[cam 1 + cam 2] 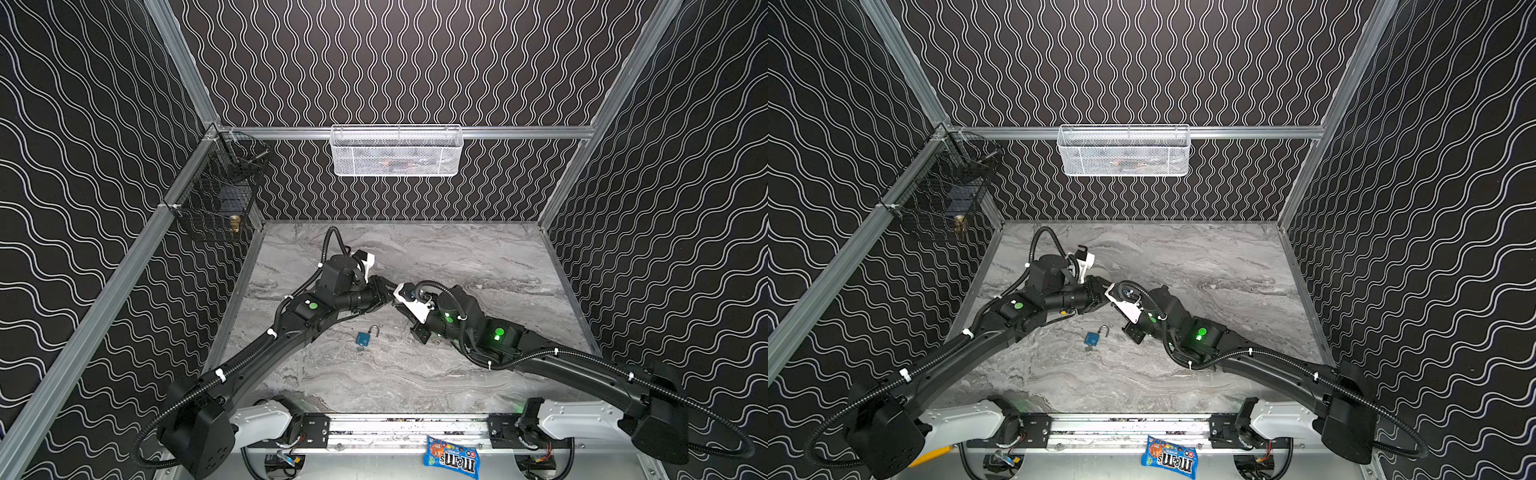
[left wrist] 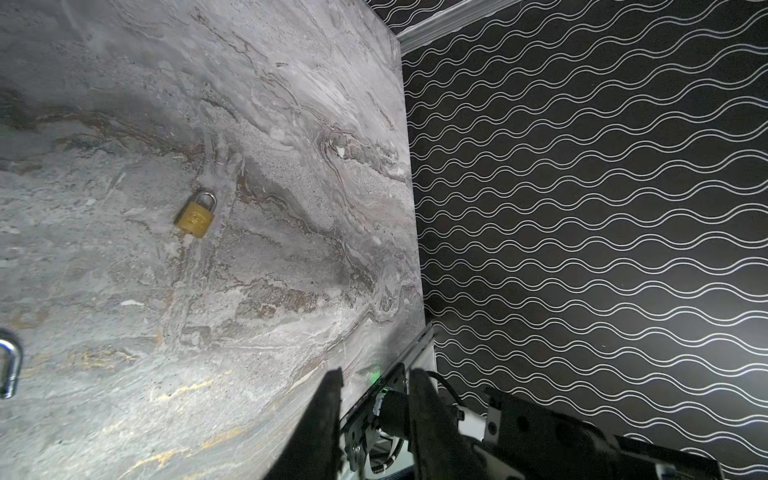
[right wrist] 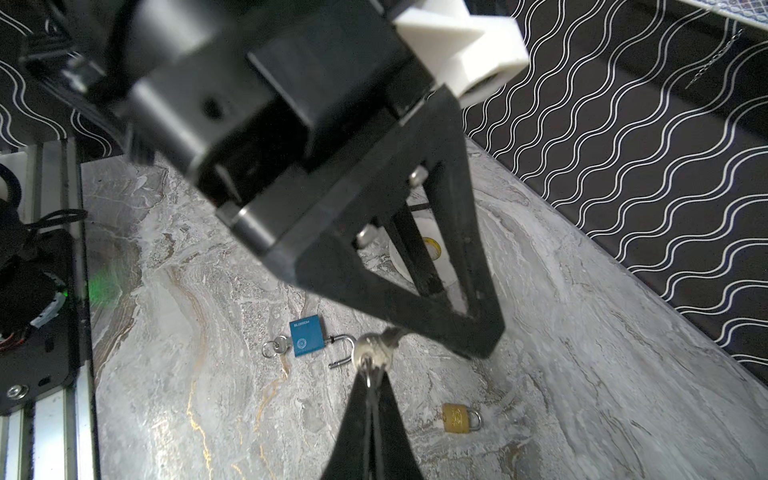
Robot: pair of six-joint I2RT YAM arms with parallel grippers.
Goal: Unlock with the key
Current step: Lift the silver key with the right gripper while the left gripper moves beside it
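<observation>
Jutting from right claw point(image 3: 371, 387): key point(image 3: 374, 352)

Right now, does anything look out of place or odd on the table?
The blue padlock lies already open, a key in it, while the right gripper pinches a second key; the brass padlock is shut. An M&M's bag sits on the front rail, off the table.

Above the marbled worktop point(image 1: 478, 257) the left hand point(image 1: 385, 289) and right hand point(image 1: 402, 289) meet tip to tip, too close together to tell whether they touch. Just in front of them a blue padlock point(image 1: 363, 338) lies flat, its shackle swung open. A white mesh basket point(image 1: 397, 153) hangs on the back rail.
</observation>
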